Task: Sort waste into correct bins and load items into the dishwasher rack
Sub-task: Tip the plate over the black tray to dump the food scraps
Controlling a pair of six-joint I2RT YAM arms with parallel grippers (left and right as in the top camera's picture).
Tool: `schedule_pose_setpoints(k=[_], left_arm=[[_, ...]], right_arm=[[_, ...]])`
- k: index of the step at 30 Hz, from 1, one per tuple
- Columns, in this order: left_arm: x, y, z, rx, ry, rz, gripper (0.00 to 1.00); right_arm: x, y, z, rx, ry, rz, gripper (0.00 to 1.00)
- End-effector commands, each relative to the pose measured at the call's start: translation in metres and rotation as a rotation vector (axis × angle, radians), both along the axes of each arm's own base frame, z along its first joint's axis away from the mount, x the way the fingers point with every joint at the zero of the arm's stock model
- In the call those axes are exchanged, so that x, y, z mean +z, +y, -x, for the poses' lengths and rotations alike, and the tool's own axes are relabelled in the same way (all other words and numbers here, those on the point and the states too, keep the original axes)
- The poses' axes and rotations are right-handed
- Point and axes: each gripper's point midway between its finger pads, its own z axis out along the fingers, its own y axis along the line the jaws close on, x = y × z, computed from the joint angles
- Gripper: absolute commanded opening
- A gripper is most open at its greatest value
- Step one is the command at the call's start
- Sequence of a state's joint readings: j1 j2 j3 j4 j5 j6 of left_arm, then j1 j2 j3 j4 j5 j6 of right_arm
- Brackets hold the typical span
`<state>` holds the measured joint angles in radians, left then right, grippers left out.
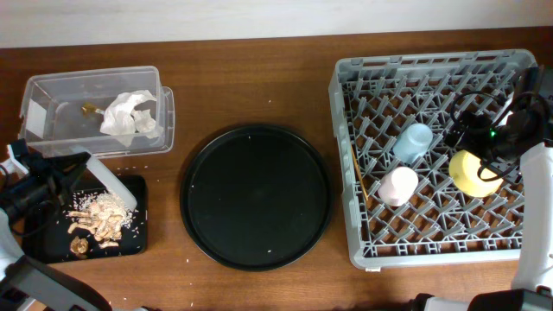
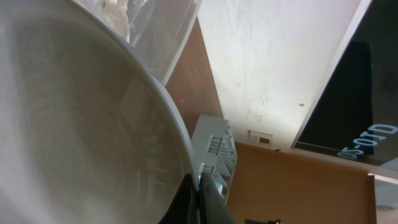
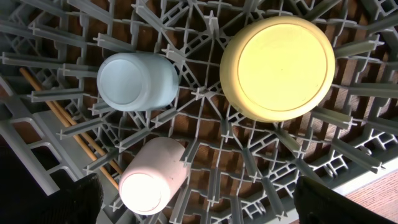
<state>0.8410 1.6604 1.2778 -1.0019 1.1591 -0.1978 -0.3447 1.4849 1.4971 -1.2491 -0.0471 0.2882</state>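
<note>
My left gripper (image 1: 76, 168) is shut on the rim of the pale grey plate (image 1: 112, 185) and holds it tilted over the shallow black tray (image 1: 138, 226), where tan food scraps (image 1: 99, 216) lie. In the left wrist view the plate (image 2: 81, 124) fills the left side, pinched by the fingers (image 2: 199, 200). The crumpled wrapper (image 1: 130, 117) lies in the clear tub (image 1: 52, 91). My right gripper (image 1: 471, 130) is open and empty (image 3: 205, 205) above the dishwasher rack (image 1: 432, 242). The rack holds the upturned blue cup (image 3: 137, 81), pink cup (image 3: 152, 183), yellow bowl (image 3: 277, 68) and chopsticks (image 3: 68, 124).
A large round black tray (image 1: 255, 197) sits between the bins and the rack. Small crumbs are scattered on the wooden table (image 1: 251, 86) around the black tray. The rack's grey edge (image 2: 214, 155) shows beyond the plate in the left wrist view.
</note>
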Motion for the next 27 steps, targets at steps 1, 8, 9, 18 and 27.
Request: schedule_pose_setpoints(k=[1,8,9,18,27], left_arm=[[0.01,-0.006,0.003,-0.017,-0.047,0.016,0.0],[0.005,-0.011,0.01,-0.022,-0.003,0.03,0.0],[0.003,-0.008,0.009,-0.022,-0.003,0.003,0.0],[-0.003,-0.003,0.008,-0.021,0.002,-0.051,0.0],[0.029,-0.039,0.028,-0.121,-0.128,0.022,0.0]], right_arm=[[0.002,-0.001,-0.001,-0.011,-0.006,-0.002,0.99],[0.002,-0.001,-0.001,-0.011,-0.006,-0.002,0.99],[0.002,-0.001,-0.001,-0.011,-0.006,-0.002,0.99],[0.002,-0.001,-0.001,-0.011,-0.006,-0.002,0.98],[0.002,-0.001,-0.001,-0.011,-0.006,-0.002,0.99]])
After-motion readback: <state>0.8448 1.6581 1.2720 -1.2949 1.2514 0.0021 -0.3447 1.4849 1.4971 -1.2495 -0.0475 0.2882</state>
